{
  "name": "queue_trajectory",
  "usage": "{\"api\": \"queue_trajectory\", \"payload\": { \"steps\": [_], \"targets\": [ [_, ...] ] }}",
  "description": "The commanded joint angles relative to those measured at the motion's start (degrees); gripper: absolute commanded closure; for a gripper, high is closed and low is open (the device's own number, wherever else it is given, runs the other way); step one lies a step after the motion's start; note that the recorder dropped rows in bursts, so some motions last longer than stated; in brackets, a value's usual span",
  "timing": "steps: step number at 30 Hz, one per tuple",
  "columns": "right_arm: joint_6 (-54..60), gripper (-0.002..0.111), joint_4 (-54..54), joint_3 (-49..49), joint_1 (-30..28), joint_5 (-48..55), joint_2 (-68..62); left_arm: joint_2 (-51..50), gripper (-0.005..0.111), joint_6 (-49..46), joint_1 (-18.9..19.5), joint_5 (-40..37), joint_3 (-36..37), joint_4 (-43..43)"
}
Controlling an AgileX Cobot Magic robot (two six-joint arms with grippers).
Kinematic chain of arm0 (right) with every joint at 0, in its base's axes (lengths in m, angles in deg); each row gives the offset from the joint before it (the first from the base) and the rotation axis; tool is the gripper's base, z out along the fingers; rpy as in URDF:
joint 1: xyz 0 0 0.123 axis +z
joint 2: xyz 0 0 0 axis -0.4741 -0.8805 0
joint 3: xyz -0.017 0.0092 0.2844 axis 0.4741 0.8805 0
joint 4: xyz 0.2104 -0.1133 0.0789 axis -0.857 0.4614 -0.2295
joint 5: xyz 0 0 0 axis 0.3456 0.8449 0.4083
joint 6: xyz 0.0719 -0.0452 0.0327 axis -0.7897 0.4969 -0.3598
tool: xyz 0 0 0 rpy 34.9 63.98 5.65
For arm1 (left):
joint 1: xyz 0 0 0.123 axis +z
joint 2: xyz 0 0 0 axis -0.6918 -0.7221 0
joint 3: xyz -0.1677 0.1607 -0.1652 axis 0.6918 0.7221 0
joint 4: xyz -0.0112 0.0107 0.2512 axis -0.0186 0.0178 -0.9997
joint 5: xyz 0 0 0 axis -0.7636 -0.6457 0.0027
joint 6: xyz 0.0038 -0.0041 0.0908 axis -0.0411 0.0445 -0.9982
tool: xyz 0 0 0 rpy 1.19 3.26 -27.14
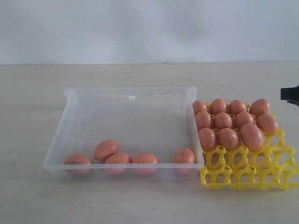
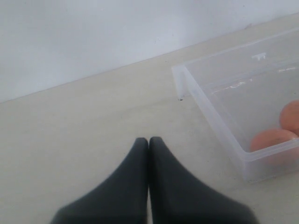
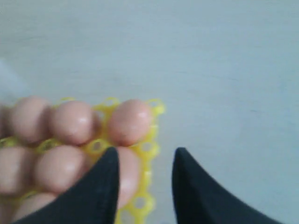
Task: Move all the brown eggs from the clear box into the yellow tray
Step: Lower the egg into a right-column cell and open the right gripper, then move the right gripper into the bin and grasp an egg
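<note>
Risk: R fingers (image 3: 100,186), apart & empty, may bump the slanting brown egg (image 1: 252,136) off yellow tray (image 1: 275,173); L fingers (image 2: 133,186) together.

The box (image 1: 140,88) is set on the table (image 1: 140,203), with the tray (image 1: 247,185) placed just beside its right wall. Five eggs (image 1: 145,160) are gathered in the box along its near wall, one apart in the right corner. Eleven more are seated in the tray: the two back rows are filled, and three sit in the third row's left cups
</note>
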Motion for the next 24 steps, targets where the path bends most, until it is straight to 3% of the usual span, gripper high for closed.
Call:
{"api": "queue_trajectory", "payload": {
  "steps": [1,6,9,24],
  "targets": [
    [-3.8,0.108,-0.1,0.19,-0.01,12.75,-0.44,0.11,0.111,-0.02,0.08,0.43,-0.05,0.45],
    [-3.09,0.109,-1.05,0.19,-0.01,21.89,-6.33,0.11,0.111,-0.02,0.08,0.43,-0.05,0.45],
    [-0.52,0.109,-0.93,0.19,-0.01,10.75,-12.06,0.11,0.111,-0.02,0.08,0.43,-0.05,0.45],
    [6.69,0.109,-1.05,0.19,-0.01,-7.05,-19.93,0.11,0.111,-0.02,0.08,0.43,-0.05,0.45]
  ]
}}
